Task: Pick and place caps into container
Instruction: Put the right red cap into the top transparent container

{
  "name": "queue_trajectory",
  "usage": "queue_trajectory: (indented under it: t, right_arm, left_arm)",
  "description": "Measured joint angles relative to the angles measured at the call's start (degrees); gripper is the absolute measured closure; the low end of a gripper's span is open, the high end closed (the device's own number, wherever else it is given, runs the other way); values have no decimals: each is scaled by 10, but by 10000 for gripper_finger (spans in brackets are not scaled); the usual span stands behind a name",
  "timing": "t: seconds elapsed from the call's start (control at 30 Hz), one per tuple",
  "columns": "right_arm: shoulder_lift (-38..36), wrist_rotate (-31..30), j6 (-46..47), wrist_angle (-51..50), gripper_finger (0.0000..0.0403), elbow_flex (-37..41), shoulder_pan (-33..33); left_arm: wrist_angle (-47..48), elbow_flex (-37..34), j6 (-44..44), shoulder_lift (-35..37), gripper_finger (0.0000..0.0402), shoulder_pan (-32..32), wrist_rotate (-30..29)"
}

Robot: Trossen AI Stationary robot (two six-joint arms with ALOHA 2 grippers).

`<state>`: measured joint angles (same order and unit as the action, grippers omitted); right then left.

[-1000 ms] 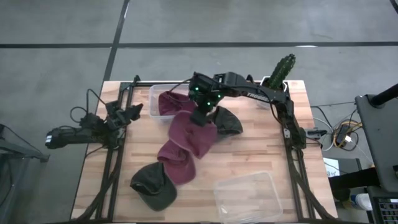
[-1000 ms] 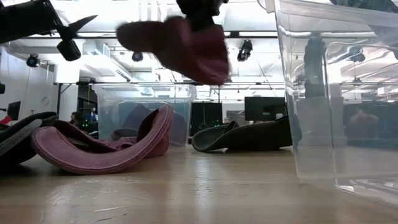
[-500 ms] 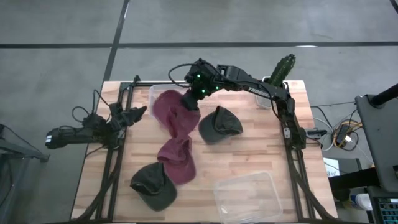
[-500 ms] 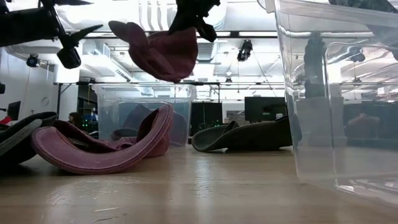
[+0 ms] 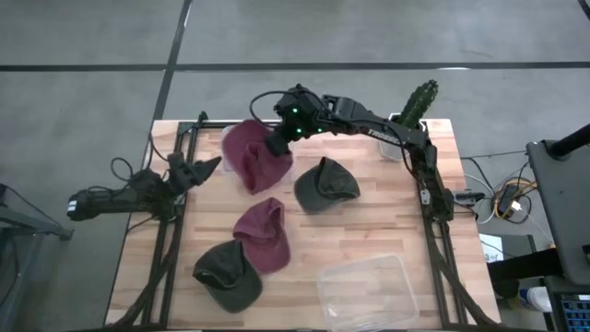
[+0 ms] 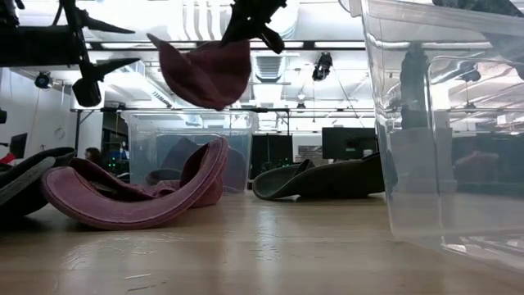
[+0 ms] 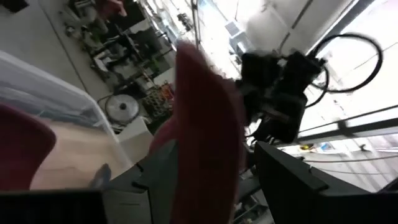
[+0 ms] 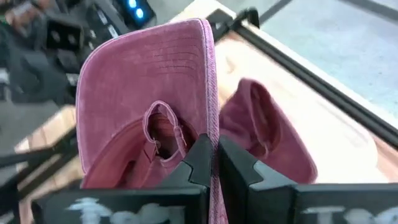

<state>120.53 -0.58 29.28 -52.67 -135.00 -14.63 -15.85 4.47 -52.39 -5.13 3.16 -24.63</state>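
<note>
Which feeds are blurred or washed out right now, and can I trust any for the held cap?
Left wrist view: motion-blurred, windows blown out. Low view: ceiling lights glare behind the held maroon cap. Right wrist view: sharp on the cap, right end effector clamping it. High view: evenly lit.

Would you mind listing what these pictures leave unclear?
- High view: the far container and its contents, mostly covered by the held maroon cap.
- Left wrist view: blurred; left hand fingers unreadable.
- Low view: right hand cut off by the top edge.
</note>
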Motion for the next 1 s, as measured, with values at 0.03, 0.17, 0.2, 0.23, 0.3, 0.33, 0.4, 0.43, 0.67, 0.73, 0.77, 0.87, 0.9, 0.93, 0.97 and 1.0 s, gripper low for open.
queue_trajectory:
  t: [0.03, 0.17, 0.2, 0.23, 0.3, 0.33, 0.4, 0.43, 0.67, 0.73, 0.77, 0.87, 0.9, 0.93, 0.97, 1.0]
  right_arm:
    - [0, -7, 5, 5, 392, 0, 0]
    - [1, -39, 25, 26, 392, 0, -1]
    - [1, -47, 26, 26, 392, 0, -1]
    - [1, -55, 27, 25, 392, 0, 0]
    - [3, -68, 31, 25, 392, 0, 0]
    - [3, -70, 37, 25, 391, 0, 0]
    - [5, -72, 43, 27, 391, 1, 0]
    - [7, -73, 44, 32, 391, 1, 0]
    - [23, -74, 49, 50, 391, 1, 5]
    - [29, -74, 49, 50, 391, 1, 7]
    - [30, -74, 49, 52, 391, 1, 8]
    - [34, -74, 49, 52, 391, 1, 9]
    - [34, -74, 49, 52, 391, 2, 10]
    - [35, -74, 49, 53, 391, 2, 10]
    - [35, -74, 49, 54, 391, 2, 10]
    - [35, -74, 49, 55, 391, 2, 11]
  left_arm:
    - [3, 0, -2, 0, 197, 0, -3]
    - [4, 0, -2, 0, 197, 0, -21]
    - [4, 0, -2, 0, 197, 0, -29]
    - [5, 0, -2, 0, 197, 0, -35]
    - [5, 0, -1, 0, 197, 0, -46]
    - [5, 0, 0, -1, 197, 0, -51]
    - [5, 0, 1, -4, 197, 0, -65]
    - [6, 0, 4, -6, 197, 0, -75]
    - [3, 8, 4, -25, 197, 0, -98]
    - [2, 15, 7, -31, 197, 0, -99]
    - [2, 18, 10, -35, 197, 0, -98]
    - [2, 27, 12, -47, 197, 0, -98]
    - [2, 29, 12, -51, 197, 0, -98]
    - [2, 31, 13, -56, 197, 0, -98]
    - [2, 32, 13, -60, 197, 0, -98]
    - [5, 32, 13, -65, 197, 0, -98]
